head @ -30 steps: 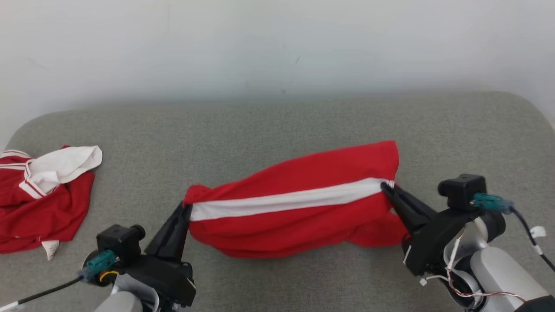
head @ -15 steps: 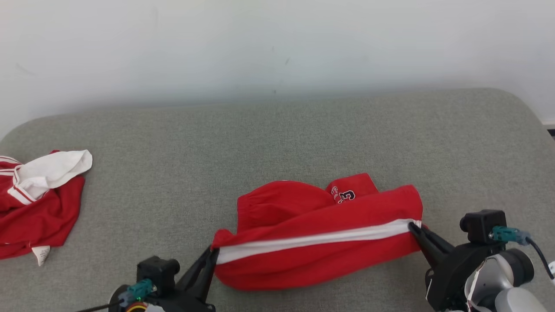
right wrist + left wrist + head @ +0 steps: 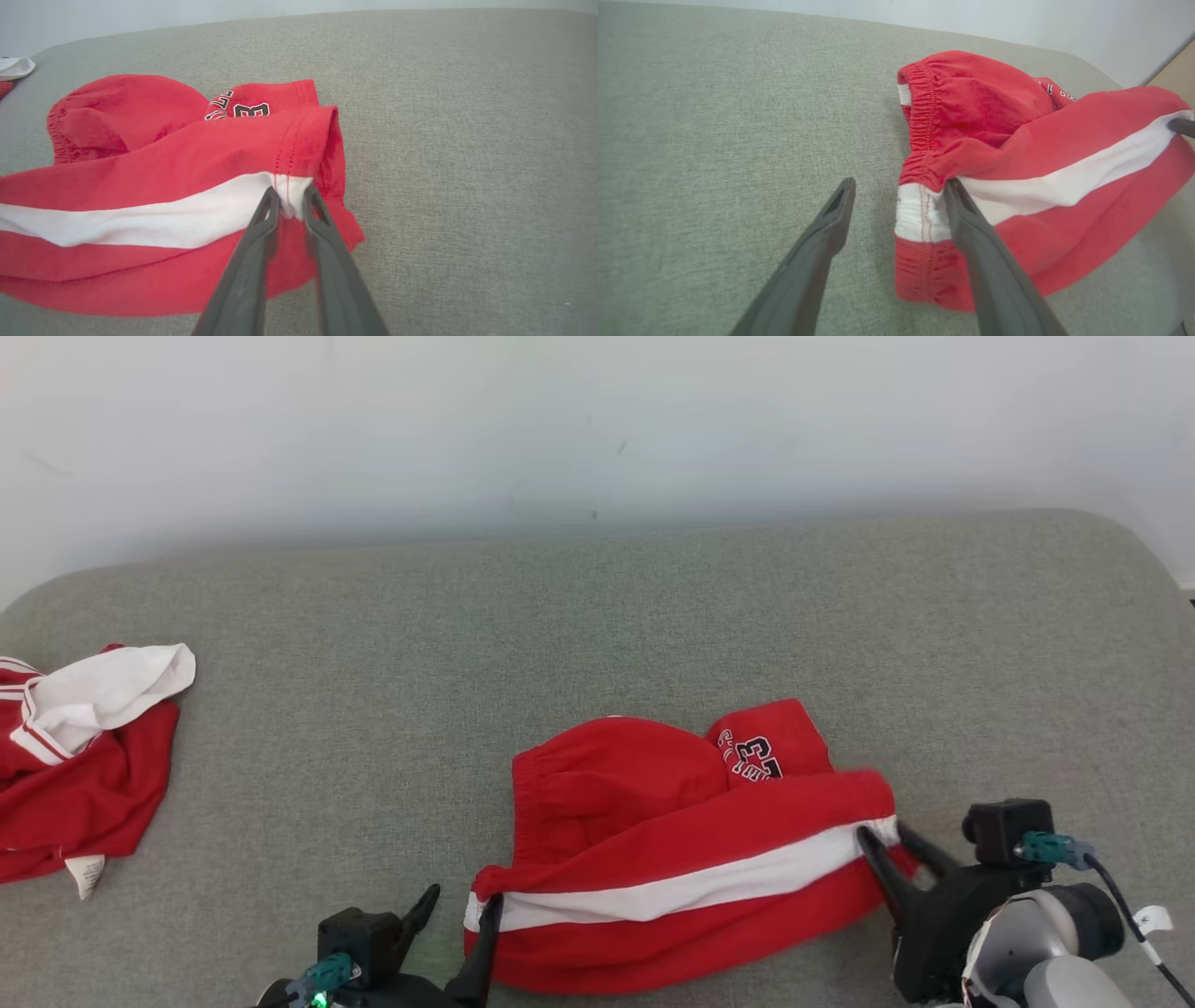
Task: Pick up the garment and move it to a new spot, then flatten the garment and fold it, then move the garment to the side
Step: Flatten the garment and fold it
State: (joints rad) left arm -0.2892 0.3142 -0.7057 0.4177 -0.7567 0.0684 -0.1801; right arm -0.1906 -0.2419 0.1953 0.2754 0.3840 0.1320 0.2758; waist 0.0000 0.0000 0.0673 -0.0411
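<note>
Shorts (image 3: 681, 859), red with a white stripe, lie bunched right of centre on the grey cushion (image 3: 597, 635), and scanning across I see another red-and-white garment (image 3: 79, 775) far left, my left gripper (image 3: 462, 896) spread wide beside their waistband, and my right gripper (image 3: 884, 835) slightly parted around the stripe's hem.

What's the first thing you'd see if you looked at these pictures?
The bright red shorts with a white stripe, lying crumpled near the front of the grey cushion. A dark claw sits at each end of the stripe: the left claw wide open by the waistband, the right claw with its fingers a little apart around the hem. Far off to the left lies another red and white garment.
</note>
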